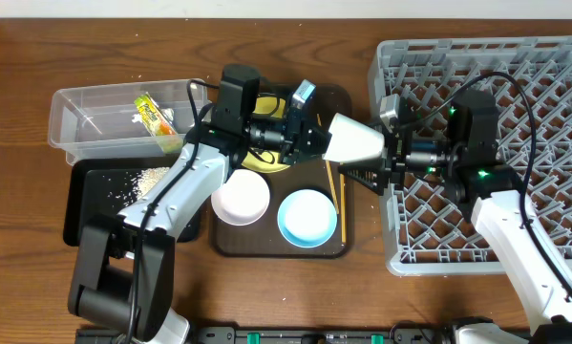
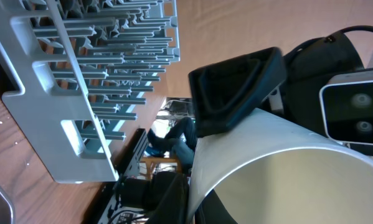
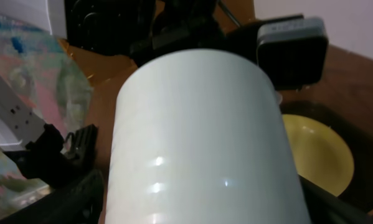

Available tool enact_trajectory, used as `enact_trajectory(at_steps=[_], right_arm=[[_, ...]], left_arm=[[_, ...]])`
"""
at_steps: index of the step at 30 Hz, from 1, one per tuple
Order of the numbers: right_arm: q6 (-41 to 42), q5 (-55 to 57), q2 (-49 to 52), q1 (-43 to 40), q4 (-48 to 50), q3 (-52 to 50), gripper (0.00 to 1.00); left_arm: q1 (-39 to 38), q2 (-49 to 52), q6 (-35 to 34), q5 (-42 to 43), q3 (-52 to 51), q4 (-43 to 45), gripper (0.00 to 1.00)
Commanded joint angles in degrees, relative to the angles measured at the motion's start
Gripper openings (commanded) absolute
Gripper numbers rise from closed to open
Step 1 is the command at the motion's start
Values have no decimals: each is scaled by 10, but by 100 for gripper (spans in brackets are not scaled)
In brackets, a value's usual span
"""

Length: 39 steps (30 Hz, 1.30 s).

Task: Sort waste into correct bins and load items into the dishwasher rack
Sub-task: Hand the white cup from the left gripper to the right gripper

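The white cup (image 1: 354, 140) hangs on its side in mid-air between both arms, over the right end of the brown tray. My left gripper (image 1: 314, 137) is shut on its rim, one finger inside the wall and one outside (image 2: 190, 208). In the left wrist view the cup (image 2: 286, 168) fills the lower right. My right gripper (image 1: 373, 151) is open, its jaws straddling the cup's base end (image 3: 205, 211), and one of its fingers (image 2: 236, 93) lies along the cup wall (image 3: 198, 137). The grey dishwasher rack (image 1: 515, 57) stands at the right.
On the brown tray (image 1: 281, 244) sit a white bowl (image 1: 242, 199), a light blue bowl (image 1: 307, 218), chopsticks (image 1: 335, 196) and the yellow plate (image 3: 317, 155). The clear tub (image 1: 85, 119) holds the snack wrapper (image 1: 155, 117). The black tray (image 1: 90, 205) holds rice scraps (image 1: 137, 182).
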Motion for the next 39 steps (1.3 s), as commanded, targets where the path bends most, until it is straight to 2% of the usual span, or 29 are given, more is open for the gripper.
enact_trajectory(at_steps=[1,7,11,28,39], right_arm=[[-9,-12,1,2,14,10,83],[-9,1,1,0,13,10,73],[-9,0,1,0,13,10,73],[-9,-65,1,-55,11,10,77],[-9,-103,1,-45,11,10,77]], left_arm=[[1,6,-7,10,7,1,6],[2,6,-7,10,7,3,6],[2,6,-7,10,7,3,6],[3,6,-7,8,7,6,6],[3,6,-10,8,7,8,6]])
